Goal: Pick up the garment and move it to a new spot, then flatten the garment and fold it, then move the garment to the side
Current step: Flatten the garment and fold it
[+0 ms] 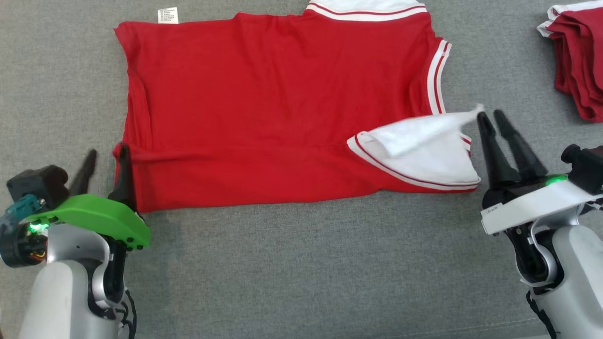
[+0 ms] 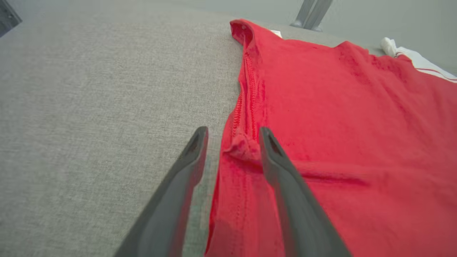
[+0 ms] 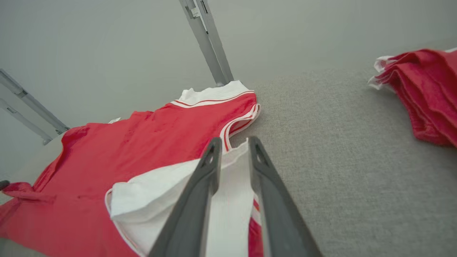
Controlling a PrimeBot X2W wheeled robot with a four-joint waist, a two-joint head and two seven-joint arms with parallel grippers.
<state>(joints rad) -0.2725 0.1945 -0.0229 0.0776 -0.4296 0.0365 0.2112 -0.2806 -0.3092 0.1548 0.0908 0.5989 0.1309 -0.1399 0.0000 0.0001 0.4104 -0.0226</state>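
Note:
The garment (image 1: 282, 108), a red top with white striped trim, lies spread on the grey cloth surface. A crease runs along its near part. Its white sleeve (image 1: 424, 146) is folded in over the lower right corner, and the sleeve's tip looks raised and blurred. My left gripper (image 1: 106, 153) stands open at the garment's left edge. In the left wrist view its fingers straddle a bunched bit of the hem (image 2: 242, 148) without pinching it. My right gripper (image 1: 491, 117) is open just right of the sleeve tip; white cloth (image 3: 232, 200) shows between its fingers (image 3: 210, 157).
A stack of folded red garments (image 1: 577, 61) sits at the far right edge. A white label (image 1: 168, 15) pokes out at the garment's far left corner. Grey metal posts (image 3: 207, 39) rise beyond the table's far edge. Bare grey surface (image 1: 306, 273) stretches in front of the garment.

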